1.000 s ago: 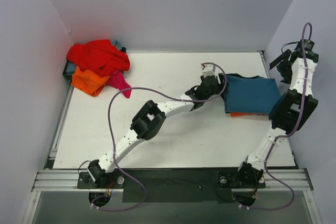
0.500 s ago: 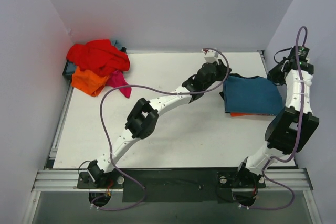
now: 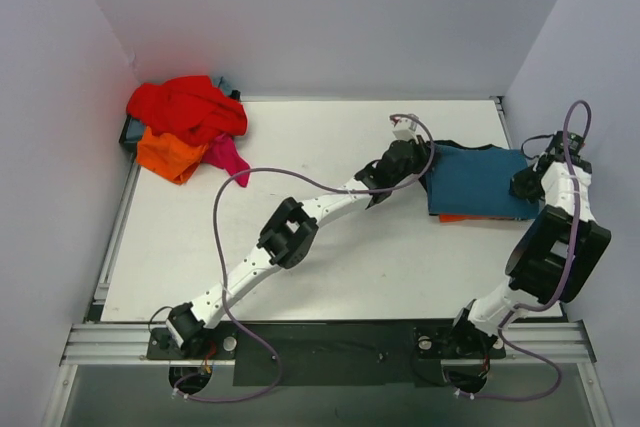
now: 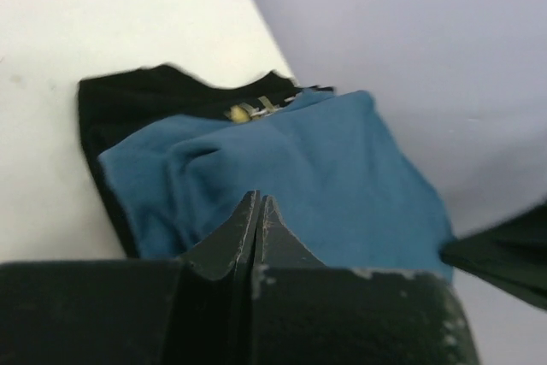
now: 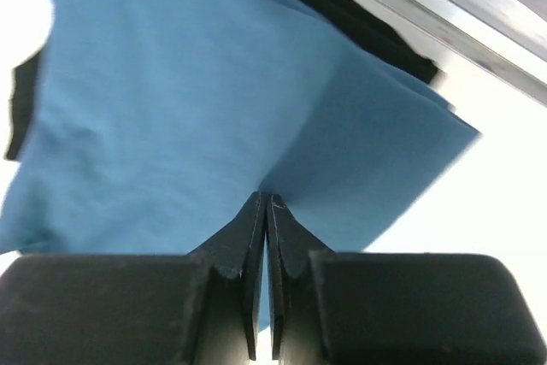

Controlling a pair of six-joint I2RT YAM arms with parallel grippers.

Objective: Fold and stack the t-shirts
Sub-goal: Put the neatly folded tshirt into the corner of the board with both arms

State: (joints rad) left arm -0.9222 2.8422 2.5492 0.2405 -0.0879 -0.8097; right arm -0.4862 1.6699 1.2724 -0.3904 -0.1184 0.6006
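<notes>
A folded teal t-shirt [image 3: 480,179] [image 4: 325,160] [image 5: 171,108] lies on top of a stack at the right of the table. Under it a black t-shirt [image 3: 455,146] [image 4: 128,104] [image 5: 342,14] and an orange t-shirt [image 3: 455,218] peek out. My left gripper [image 3: 427,171] [image 4: 258,198] is shut, its tips at the teal shirt's left edge with no fabric seen between them. At the shirt's right edge my right gripper [image 3: 520,185] [image 5: 267,198] is shut too, tips against the cloth. Red [image 3: 190,107], orange [image 3: 165,155] and magenta [image 3: 228,157] t-shirts lie heaped at the back left.
The heap partly covers a dark bin [image 3: 130,132] at the table's left edge. Grey walls close in the back and both sides. The right arm's elbow [image 3: 555,252] hangs over the table's right rim. A metal rail [image 3: 320,342] runs along the near edge.
Both grippers have gone from open to shut. The right gripper came down from the back right corner to the teal shirt's right edge. The left gripper lifted back, then returned to the left edge.
</notes>
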